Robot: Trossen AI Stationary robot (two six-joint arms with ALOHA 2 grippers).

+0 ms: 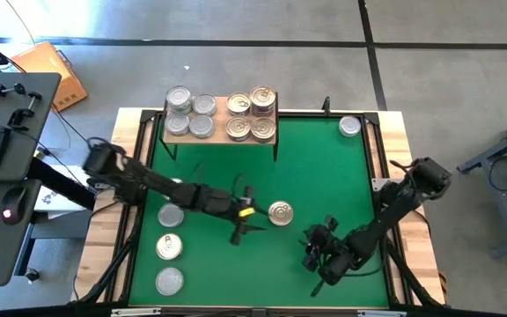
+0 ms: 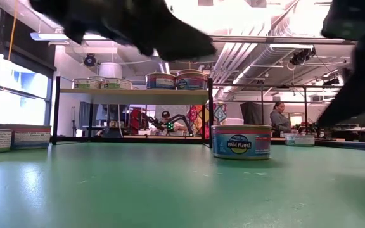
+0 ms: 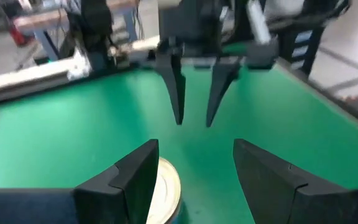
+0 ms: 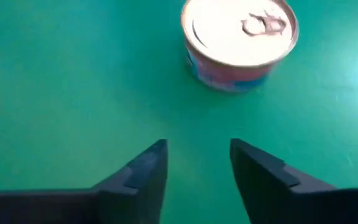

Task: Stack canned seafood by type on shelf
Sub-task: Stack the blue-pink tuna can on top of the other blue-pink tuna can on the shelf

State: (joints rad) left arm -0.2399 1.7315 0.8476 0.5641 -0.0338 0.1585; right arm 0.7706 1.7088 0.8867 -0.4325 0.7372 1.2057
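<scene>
- The left pincer (image 1: 247, 220) is held open, empty, beside a gold-lidded tin (image 1: 280, 212).
- The right pincer (image 1: 316, 246) is parted, empty, above the green worktop (image 1: 324, 167).

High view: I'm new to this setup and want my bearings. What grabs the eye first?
The shelf at the mat's far edge, holding silver-lidded tins on its left half and gold pull-tab tins on its right. Mid-mat, a lone gold-lidded can stands between the two hands: the left hand just beside it, open, and the right hand nearer the front, empty with its fingers apart. Four more tins line the mat's left edge.
</scene>
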